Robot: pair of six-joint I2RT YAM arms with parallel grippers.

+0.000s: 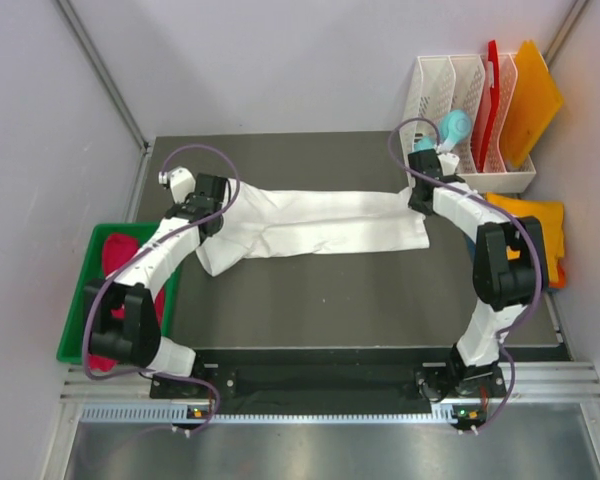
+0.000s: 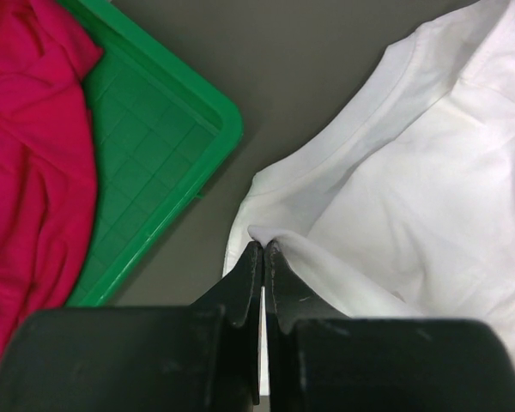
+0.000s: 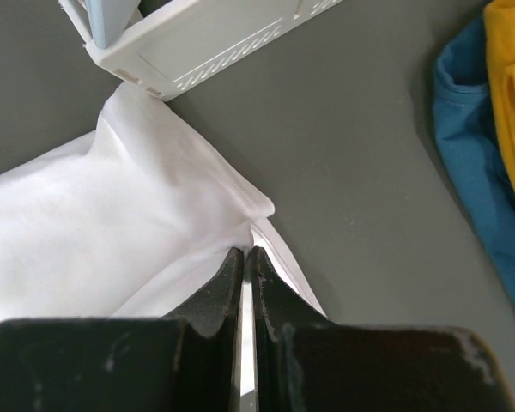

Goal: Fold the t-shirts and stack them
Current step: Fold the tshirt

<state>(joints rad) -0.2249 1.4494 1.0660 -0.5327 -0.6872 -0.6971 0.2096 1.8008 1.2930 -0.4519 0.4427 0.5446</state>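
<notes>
A large white t-shirt [image 1: 320, 225] lies stretched in a long band across the dark table. My left gripper [image 1: 208, 203] is shut on a pinch of its cloth at the left end; the wrist view shows the fold held between the fingertips [image 2: 263, 247]. At the other end my right gripper [image 1: 420, 195] is shut on the shirt's edge [image 3: 245, 253]. A crimson-pink t-shirt [image 1: 120, 255] [image 2: 34, 154] lies in the green bin. A yellow-orange t-shirt [image 1: 535, 215] [image 3: 511, 86] lies over a blue one [image 3: 472, 172] at the right edge.
The green bin [image 1: 80, 300] [image 2: 180, 112] stands at the table's left edge. A white file rack [image 1: 460, 100] [image 3: 215, 43] at the back right holds a red board [image 1: 491, 85], an orange board [image 1: 530, 90] and a teal object [image 1: 453, 127]. Grey walls enclose three sides.
</notes>
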